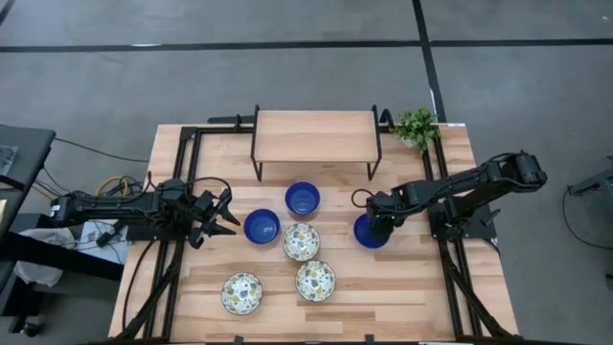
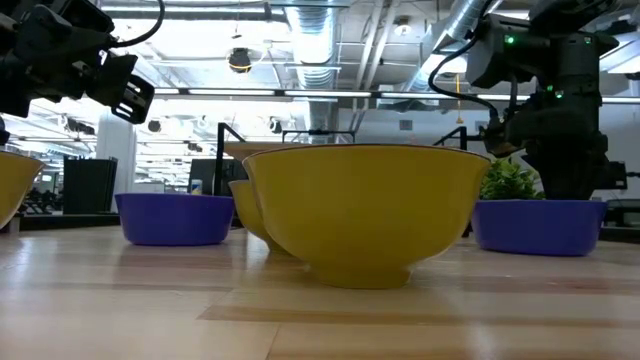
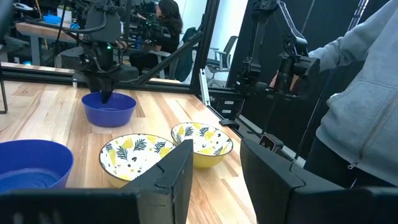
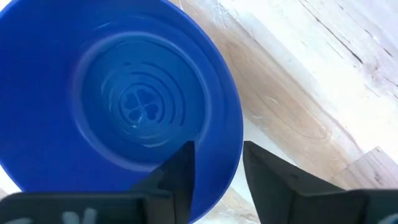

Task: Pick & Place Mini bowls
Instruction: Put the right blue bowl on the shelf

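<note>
R gripper (image 4: 214,180) straddles rim of blue bowl (image 1: 369,233) at table's right side, jaws narrow, not yet clamped. Judgement: seat fingers deeper over rim, close firmly, lift vertical. L gripper (image 1: 222,213) idle, part-open, empty

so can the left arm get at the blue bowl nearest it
Probably yes. The left gripper hangs just beside that blue bowl, fingers apart, with only bare table between them.
</note>
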Controlling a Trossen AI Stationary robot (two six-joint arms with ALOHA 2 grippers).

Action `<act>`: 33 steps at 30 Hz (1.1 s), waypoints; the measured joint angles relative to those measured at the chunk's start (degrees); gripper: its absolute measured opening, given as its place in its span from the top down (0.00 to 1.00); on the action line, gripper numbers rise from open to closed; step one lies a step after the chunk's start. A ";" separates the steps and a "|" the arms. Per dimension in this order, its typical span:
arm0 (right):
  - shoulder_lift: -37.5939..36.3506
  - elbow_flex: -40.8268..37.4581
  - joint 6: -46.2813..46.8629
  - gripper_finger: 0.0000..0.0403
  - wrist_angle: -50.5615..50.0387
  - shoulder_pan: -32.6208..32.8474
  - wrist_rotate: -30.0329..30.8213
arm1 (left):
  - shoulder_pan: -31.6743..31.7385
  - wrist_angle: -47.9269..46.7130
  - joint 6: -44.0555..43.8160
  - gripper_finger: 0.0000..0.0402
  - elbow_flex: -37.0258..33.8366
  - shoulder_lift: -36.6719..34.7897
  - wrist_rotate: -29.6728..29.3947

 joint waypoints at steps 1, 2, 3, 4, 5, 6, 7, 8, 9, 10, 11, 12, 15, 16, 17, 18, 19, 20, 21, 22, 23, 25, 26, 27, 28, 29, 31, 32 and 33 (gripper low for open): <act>0.00 0.00 -0.02 0.71 0.01 0.00 -0.05 | -0.01 0.02 0.00 0.67 0.00 0.00 0.02; 0.00 0.00 -0.03 0.72 0.00 0.00 -0.12 | 0.00 0.01 0.00 0.67 0.00 0.01 0.01; 0.00 0.00 -0.05 0.72 0.00 0.00 -0.12 | 0.00 0.02 0.00 0.67 0.00 0.00 0.00; 0.00 0.00 -0.06 0.73 0.02 0.00 -0.19 | -0.01 0.02 0.00 0.67 0.00 0.00 0.00; 0.00 0.00 -0.26 0.73 0.02 0.00 -0.50 | 0.01 0.02 0.00 0.67 0.00 -0.01 0.00; 0.00 0.02 -0.38 0.73 0.02 0.00 -1.11 | 0.01 0.02 0.00 0.67 0.00 0.01 0.00; 0.00 0.02 -0.38 0.73 0.02 0.00 -1.45 | 0.01 0.00 0.00 0.67 0.00 0.01 0.00; 0.00 0.04 -0.44 0.73 0.02 0.00 -1.55 | 0.00 0.00 0.00 0.67 0.00 -0.01 0.01; 0.00 0.04 -0.44 0.73 0.02 0.02 -1.62 | 0.00 0.00 0.00 0.67 0.00 0.00 0.00; 0.00 0.04 -0.47 0.73 0.02 0.02 -1.65 | 0.01 0.00 0.00 0.67 0.00 0.00 0.00; 0.00 0.04 -0.49 0.73 0.02 0.02 -1.65 | 0.01 0.00 0.00 0.67 0.00 -0.01 0.00; 0.00 0.04 -0.49 0.73 0.02 0.02 -1.65 | -0.01 0.00 0.00 0.67 0.00 0.00 0.00; 0.00 0.04 -0.49 0.73 0.02 0.02 -1.65 | 0.01 0.00 0.00 0.67 0.00 0.01 0.00; 0.00 0.11 -0.49 0.73 -0.06 0.02 -1.65 | 0.01 0.00 0.00 0.67 0.00 0.01 0.00; 0.00 0.38 -0.50 0.73 -0.46 0.02 -1.64 | 0.01 0.02 0.00 0.67 0.00 0.01 0.00; 0.00 0.78 -0.61 0.73 -0.70 0.02 -1.62 | 0.00 0.00 0.00 0.67 0.00 -0.01 0.00; 0.00 1.30 -0.89 0.73 -0.80 -0.02 -1.62 | 0.00 0.00 0.00 0.67 0.00 -0.01 0.00; 0.00 1.85 -1.19 0.73 -0.91 -0.05 -1.55 | 0.01 0.00 0.00 0.67 0.00 0.00 0.00; 0.00 2.47 -1.74 0.73 -1.12 -0.10 -1.43 | 0.01 0.00 0.00 0.67 0.00 0.00 0.00; 0.00 3.10 -2.28 0.73 -1.55 -0.32 -1.45 | 0.01 0.00 0.00 0.67 0.00 -0.02 0.00; 0.00 3.66 -2.70 0.73 -2.01 -0.57 -1.41 | 0.01 0.00 0.00 0.67 0.00 0.00 0.00; 0.00 4.36 -3.77 0.73 -2.43 -1.30 -1.41 | -0.01 0.00 0.00 0.67 0.00 -0.01 0.00; 0.00 4.52 -3.98 0.73 -2.60 -1.72 -1.40 | 0.00 0.00 0.00 0.67 0.00 0.00 0.00; 0.00 4.62 -4.06 0.73 -2.90 -2.20 -1.38 | 0.01 0.01 0.00 0.67 0.00 0.01 0.00; 0.00 4.66 -4.45 0.73 -3.24 -2.64 -1.40 | 0.00 0.00 0.01 0.67 0.00 0.00 0.00; 0.00 4.68 -4.90 0.73 -3.65 -3.06 -1.40 | 0.00 0.00 0.00 0.67 0.00 0.01 0.00; 0.00 4.66 -5.43 0.73 -4.13 -3.68 -1.40 | 0.01 0.00 0.00 0.67 0.00 -0.02 0.00; 0.00 4.68 -5.50 0.73 -4.11 -3.90 -1.39 | 0.00 0.00 0.00 0.67 0.00 0.01 0.00; 0.00 4.67 -5.54 0.73 -4.13 -4.12 -1.40 | 0.00 0.00 0.00 0.67 0.00 -0.01 0.00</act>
